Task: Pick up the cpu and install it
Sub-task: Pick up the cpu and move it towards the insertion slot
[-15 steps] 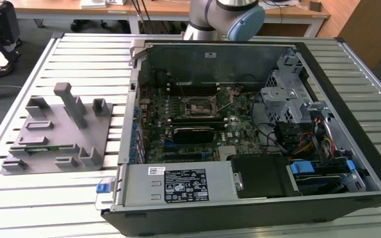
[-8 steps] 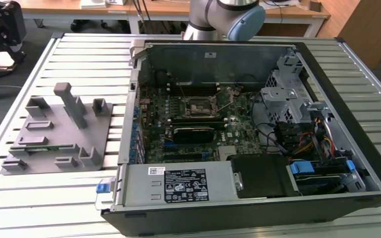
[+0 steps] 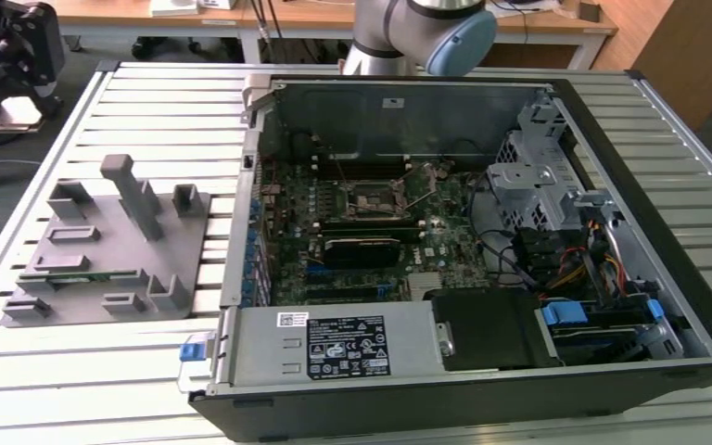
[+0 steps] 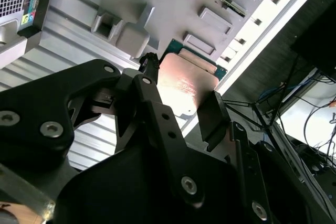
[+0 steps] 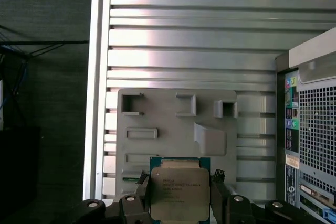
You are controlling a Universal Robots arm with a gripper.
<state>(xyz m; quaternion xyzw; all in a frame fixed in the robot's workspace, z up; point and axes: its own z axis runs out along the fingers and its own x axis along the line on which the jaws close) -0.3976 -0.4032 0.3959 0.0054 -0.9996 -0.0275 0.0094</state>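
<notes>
Silvery cpu (image 5: 180, 192) between black jaws, one edge out of frame.

Exterior view: high, steep look down on slatted table (image 3: 146, 102) with open computer case (image 3: 480, 232) mid-frame; both wrist views sit close behind the claw (image 5: 181, 188), facing down, sharing the grey fixture tray (image 5: 173, 129).

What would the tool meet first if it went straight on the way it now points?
Probably the grey fixture tray: in the first wrist view the tool, shut on the cpu, points toward it. The cpu hides the exact spot, so this is a guess.
</notes>
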